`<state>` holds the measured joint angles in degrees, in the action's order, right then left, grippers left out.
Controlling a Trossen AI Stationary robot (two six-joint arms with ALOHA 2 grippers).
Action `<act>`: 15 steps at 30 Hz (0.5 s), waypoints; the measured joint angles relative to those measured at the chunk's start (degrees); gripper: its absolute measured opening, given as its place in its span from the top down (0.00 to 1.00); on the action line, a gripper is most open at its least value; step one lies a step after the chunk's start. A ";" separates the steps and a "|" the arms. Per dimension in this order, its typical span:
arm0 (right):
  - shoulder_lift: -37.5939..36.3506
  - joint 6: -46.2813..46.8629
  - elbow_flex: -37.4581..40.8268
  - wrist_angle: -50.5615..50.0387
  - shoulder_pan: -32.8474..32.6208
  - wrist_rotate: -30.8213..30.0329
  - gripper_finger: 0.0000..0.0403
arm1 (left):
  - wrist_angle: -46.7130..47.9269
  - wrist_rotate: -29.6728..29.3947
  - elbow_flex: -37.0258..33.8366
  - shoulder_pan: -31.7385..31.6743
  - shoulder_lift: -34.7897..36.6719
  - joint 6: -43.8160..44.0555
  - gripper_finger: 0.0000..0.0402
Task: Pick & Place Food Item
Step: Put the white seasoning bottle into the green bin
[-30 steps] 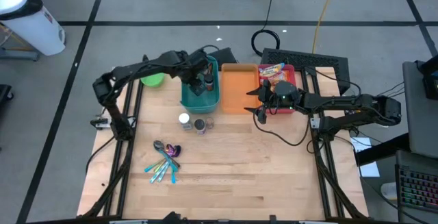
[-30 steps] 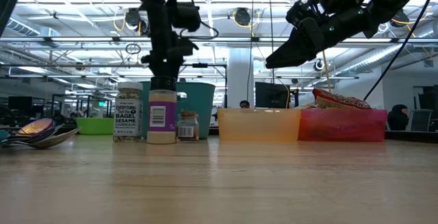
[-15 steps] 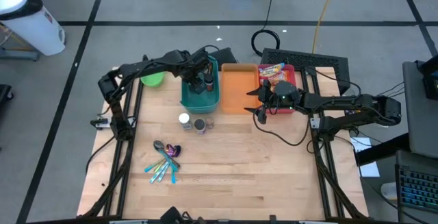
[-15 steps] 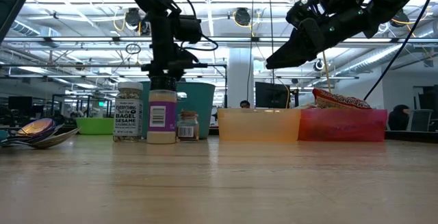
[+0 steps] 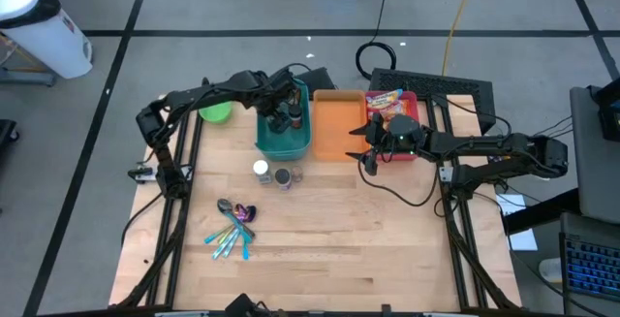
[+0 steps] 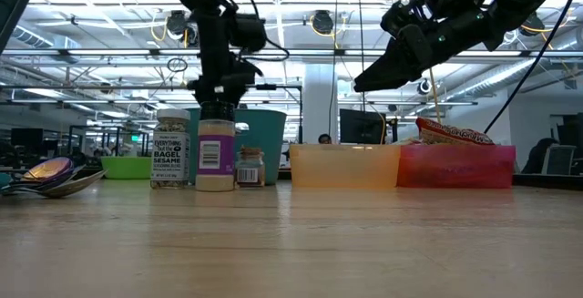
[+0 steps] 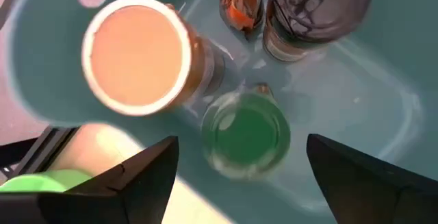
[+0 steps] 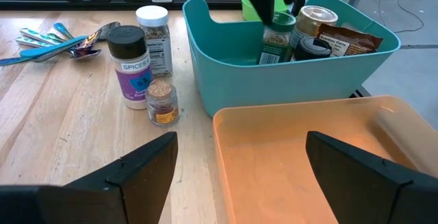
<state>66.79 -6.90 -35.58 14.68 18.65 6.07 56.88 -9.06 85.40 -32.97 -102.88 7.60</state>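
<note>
A teal bin (image 5: 284,128) at the far middle of the table holds a green-lidded spice jar (image 7: 246,131), a can with a pale orange lid (image 7: 137,56), a dark-capped bottle (image 7: 318,11) and a packet (image 7: 236,1). My left gripper (image 7: 241,142) points down into the bin and is open. Its fingers stand on either side of the green-lidded jar and above it, clear of it. The jar stands upright on the bin's floor (image 8: 277,39). My right gripper (image 5: 360,147) hovers open over the near edge of the orange tray (image 5: 337,123), holding nothing.
A red tray (image 5: 392,109) with snack packets stands right of the orange tray. Three spice jars (image 8: 147,66) stand on the table just in front of the bin. Spoons and blue utensils (image 5: 232,225) lie nearer the front left, and a green bowl (image 5: 215,113) sits left of the bin.
My left gripper has opened above the teal bin; in the low view its fingers stand wider apart than a second ago. It has stayed in about the same place.
</note>
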 joint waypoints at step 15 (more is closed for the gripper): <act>0.00 0.00 0.00 -0.43 0.00 -0.01 0.21 | 6.22 1.91 -0.73 8.57 15.54 4.36 0.22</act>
<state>66.79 -6.90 -35.58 14.25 18.65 6.07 63.11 -7.15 84.67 -24.40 -87.33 11.95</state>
